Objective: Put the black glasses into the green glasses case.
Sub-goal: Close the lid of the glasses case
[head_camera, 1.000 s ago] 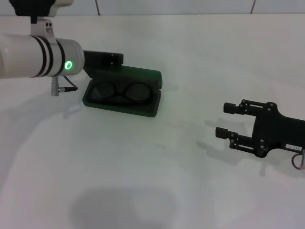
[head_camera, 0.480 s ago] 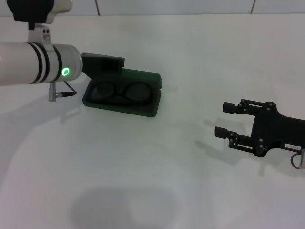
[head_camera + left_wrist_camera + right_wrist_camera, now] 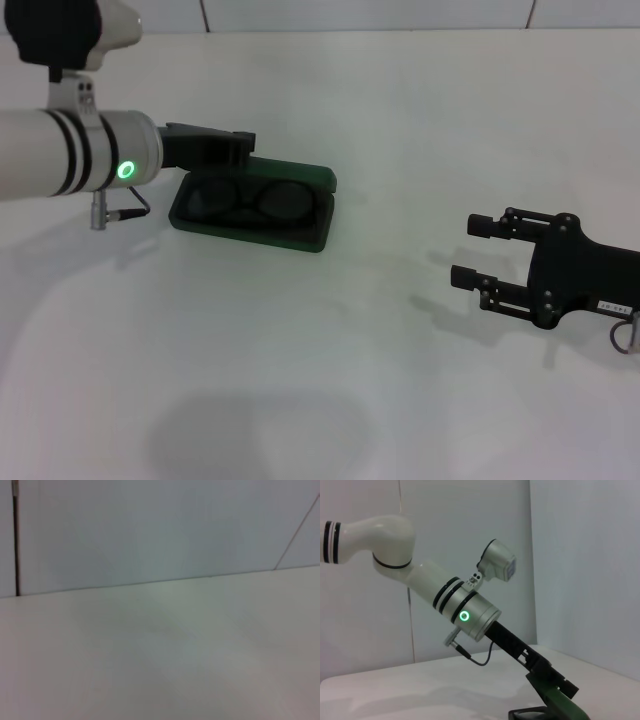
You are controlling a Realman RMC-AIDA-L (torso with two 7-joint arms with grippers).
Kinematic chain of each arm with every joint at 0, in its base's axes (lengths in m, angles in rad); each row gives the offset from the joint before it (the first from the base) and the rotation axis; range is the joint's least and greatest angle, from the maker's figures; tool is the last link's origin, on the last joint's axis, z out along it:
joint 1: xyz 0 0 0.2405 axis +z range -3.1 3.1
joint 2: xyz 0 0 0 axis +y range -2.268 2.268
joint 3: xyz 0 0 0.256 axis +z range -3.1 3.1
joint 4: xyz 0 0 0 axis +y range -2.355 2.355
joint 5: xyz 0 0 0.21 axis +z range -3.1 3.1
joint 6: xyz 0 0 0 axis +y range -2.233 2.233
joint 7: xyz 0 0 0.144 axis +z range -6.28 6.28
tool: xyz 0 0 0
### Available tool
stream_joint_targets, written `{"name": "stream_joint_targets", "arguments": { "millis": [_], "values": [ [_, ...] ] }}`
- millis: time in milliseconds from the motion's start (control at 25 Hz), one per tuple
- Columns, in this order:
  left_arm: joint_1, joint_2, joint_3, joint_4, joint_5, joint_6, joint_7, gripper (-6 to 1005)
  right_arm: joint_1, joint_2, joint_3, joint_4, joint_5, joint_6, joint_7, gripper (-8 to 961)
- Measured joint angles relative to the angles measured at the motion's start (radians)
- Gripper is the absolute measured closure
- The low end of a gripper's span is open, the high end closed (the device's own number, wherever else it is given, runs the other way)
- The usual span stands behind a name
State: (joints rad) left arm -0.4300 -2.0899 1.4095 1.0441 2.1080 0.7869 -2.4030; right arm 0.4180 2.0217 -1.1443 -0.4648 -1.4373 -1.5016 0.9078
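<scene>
Already, in the head view, the black glasses (image 3: 245, 198) lie inside the green glasses case (image 3: 250, 225), lenses side by side in the dark tray, so what remains looks like bringing the lid over them. The left gripper (image 3: 232, 148) sits at the case's far left corner, against the lid's edge, which stands partly lowered behind the tray; whether its fingers are spread or pinched on the lid I cannot tell from here. The right gripper (image 3: 470, 252) hovers over the table (image 3: 400, 390) well to the right of the case, its two fingers apart and holding nothing.

From the left wrist view, only bare table and the wall (image 3: 150, 530) behind show; neither case nor fingers appear, so it gives no check on contact.

In the right wrist view, the left arm reaches down at a slant, and the left gripper (image 3: 550, 677) meets the raised green lid of the case (image 3: 565, 705) at its upper edge.

To do this well, I judge the push should follow the lid's hinge arc, slow and downward, not sideways, since the light case could slide on the smooth table. Watch that a temple arm does not stick up and get caught under the closing rim.
</scene>
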Motion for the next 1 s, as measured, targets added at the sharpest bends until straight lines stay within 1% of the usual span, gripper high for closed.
{"name": "stream_joint_targets", "arguments": {
  "millis": [280,520,600,800,1000],
  "values": [
    [0.040,0.000,-0.004,-0.004,-0.087,-0.001,0.119,861,0.006,0.001,0.000,0.000,0.000,0.000,0.000,357],
    [0.075,-0.004,0.000,-0.015,-0.110,-0.025,0.202,859,0.011,0.003,-0.001,0.000,0.001,0.001,0.003,357],
    [0.084,-0.004,0.000,-0.026,-0.141,-0.033,0.245,858,0.012,0.003,-0.001,0.000,0.002,0.001,0.003,357],
    [0.091,-0.004,0.000,-0.073,-0.253,-0.043,0.365,857,0.013,0.003,0.000,0.000,0.002,0.006,0.003,357],
    [0.091,-0.005,0.000,-0.086,-0.272,-0.048,0.398,855,0.019,0.003,-0.001,0.000,0.002,0.014,0.008,358]
  ]
}}
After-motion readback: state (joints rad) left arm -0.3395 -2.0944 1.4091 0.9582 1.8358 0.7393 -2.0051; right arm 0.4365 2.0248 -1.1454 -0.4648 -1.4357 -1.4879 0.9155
